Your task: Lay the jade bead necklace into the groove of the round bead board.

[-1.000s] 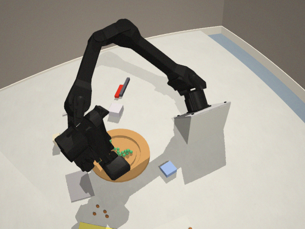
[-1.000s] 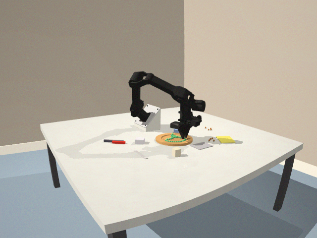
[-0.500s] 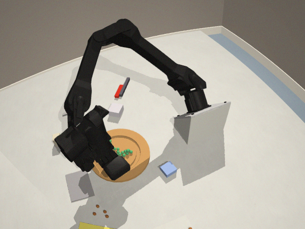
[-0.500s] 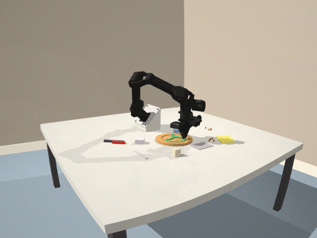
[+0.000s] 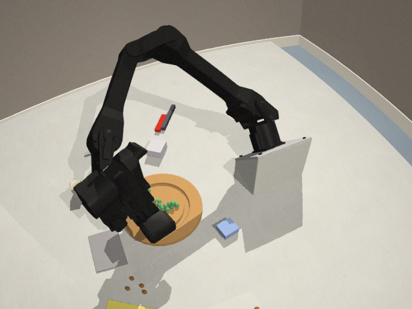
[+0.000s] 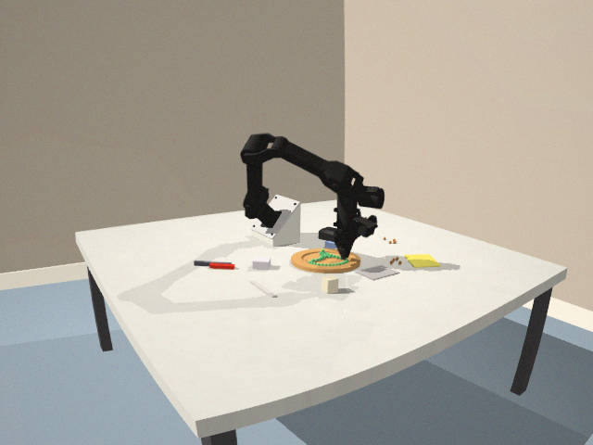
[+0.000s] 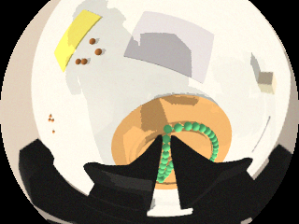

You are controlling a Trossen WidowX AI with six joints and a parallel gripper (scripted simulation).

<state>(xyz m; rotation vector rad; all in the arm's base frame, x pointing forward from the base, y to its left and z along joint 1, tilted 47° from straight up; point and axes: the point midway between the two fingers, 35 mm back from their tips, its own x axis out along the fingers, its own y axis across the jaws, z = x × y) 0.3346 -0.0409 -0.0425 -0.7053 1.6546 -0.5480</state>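
The round orange bead board (image 5: 195,203) (image 6: 298,260) (image 7: 220,114) lies flat with a ring groove. The jade bead necklace (image 5: 172,202) (image 6: 330,264) (image 7: 198,126) lies on it as green beads, one side curving along the groove, the rest bunched across the middle. My gripper (image 6: 345,256) (image 7: 166,138) points down over the board and is shut on a part of the necklace near the board's rim, a bead showing between the fingertips in the wrist view. The top view hides the fingertips behind the gripper body. Whether the held beads are lifted cannot be told.
A grey sheet (image 5: 100,252) (image 7: 201,47) lies close beside the board. A cream cube (image 6: 330,285) (image 7: 266,83), a blue block (image 5: 226,227) and a pale block (image 5: 157,147) (image 6: 261,262) stand around it. Several brown beads (image 7: 98,51) lie near a yellow sheet (image 6: 421,260). A red bar (image 5: 160,123) lies farther off.
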